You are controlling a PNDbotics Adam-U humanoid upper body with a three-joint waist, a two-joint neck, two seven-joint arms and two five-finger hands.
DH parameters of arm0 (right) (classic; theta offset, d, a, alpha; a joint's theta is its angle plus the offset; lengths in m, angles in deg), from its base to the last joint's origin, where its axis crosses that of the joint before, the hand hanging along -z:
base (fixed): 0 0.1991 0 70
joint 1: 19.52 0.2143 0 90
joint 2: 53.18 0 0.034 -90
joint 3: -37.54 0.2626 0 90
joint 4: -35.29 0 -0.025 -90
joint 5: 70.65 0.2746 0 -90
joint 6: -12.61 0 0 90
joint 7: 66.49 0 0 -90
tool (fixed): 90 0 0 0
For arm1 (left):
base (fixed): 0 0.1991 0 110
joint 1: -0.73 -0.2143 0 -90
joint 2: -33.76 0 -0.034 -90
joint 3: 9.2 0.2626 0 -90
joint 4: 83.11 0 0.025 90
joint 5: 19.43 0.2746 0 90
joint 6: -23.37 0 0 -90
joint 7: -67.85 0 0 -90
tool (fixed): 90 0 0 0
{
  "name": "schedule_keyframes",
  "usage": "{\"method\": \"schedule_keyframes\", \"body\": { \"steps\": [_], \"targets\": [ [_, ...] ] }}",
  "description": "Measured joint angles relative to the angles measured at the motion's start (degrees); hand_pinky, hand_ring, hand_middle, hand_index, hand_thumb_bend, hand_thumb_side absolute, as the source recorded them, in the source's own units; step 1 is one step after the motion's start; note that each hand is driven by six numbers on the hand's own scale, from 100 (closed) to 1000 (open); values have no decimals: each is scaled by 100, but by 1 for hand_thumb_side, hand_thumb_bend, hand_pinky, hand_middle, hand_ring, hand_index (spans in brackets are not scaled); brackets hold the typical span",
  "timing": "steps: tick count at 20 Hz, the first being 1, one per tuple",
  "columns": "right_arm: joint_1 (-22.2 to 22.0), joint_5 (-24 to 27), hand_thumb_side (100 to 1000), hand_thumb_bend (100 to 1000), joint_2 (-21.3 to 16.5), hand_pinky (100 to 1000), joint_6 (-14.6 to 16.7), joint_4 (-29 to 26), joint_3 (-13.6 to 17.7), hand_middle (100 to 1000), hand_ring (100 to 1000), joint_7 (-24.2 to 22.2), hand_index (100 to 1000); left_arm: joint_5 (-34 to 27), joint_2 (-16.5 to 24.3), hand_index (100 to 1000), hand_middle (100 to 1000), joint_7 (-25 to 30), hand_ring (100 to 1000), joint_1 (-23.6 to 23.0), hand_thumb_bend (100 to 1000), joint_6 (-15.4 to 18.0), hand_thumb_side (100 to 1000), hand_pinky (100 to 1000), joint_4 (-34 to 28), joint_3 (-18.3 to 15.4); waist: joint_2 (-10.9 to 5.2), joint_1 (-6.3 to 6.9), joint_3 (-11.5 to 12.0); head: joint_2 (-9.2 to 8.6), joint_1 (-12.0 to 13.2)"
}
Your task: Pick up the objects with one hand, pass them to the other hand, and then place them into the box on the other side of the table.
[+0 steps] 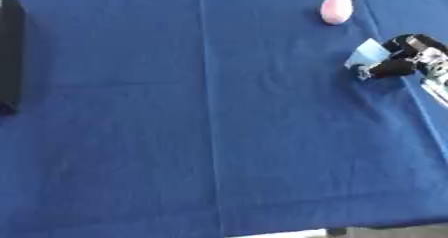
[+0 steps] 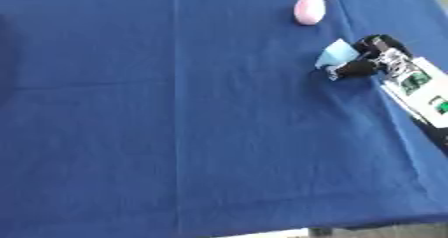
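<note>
fingers (image 2: 354, 69) on one pale-blue object (image 2: 333, 55), one pink egg (image 2: 309, 9)

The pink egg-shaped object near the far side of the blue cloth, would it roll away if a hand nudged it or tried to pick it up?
Probably. The pink egg-shaped object looks rounded all over with no flat side showing, so a nudge would likely roll or wobble it. Its surface looks smooth, so it may slip between fingers. The blue cloth may slow it a little.

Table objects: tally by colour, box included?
Pink: 1, the egg-shaped object
Light blue: 1, the small item in the right hand
Black: 1, the box at the left edge
Total: 3
</note>
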Motion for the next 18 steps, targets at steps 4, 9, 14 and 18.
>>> {"method": "schedule_keyframes", "body": {
  "steps": [4, 9, 14, 18],
  "targets": [
    [5, 56, 122, 409, 0, 753, -73, 1, 12, 701, 822, 26, 708, 0, -1, 729, 718, -3, 754, 0, 100, -4, 739, 834, 12, 0, 0, 0, 12, 0, 0],
    [20, 160, 100, 397, 0, 744, -113, 1, 14, 665, 802, 61, 676, 0, -1, 729, 718, 3, 754, -1, 100, -14, 743, 835, 31, -1, 0, -1, 13, 0, 0],
    [7, 220, 100, 378, -1, 733, -126, -8, 13, 607, 767, 61, 622, 0, -1, 729, 718, -3, 754, -7, 100, -22, 743, 836, 34, -1, 0, -3, 12, 0, 0],
    [-17, 277, 100, 374, -13, 719, -118, -38, 16, 585, 751, 63, 590, 0, -1, 729, 718, -7, 754, -8, 100, -25, 742, 836, 34, -1, -2, -5, -1, 0, 4]
  ]
}}
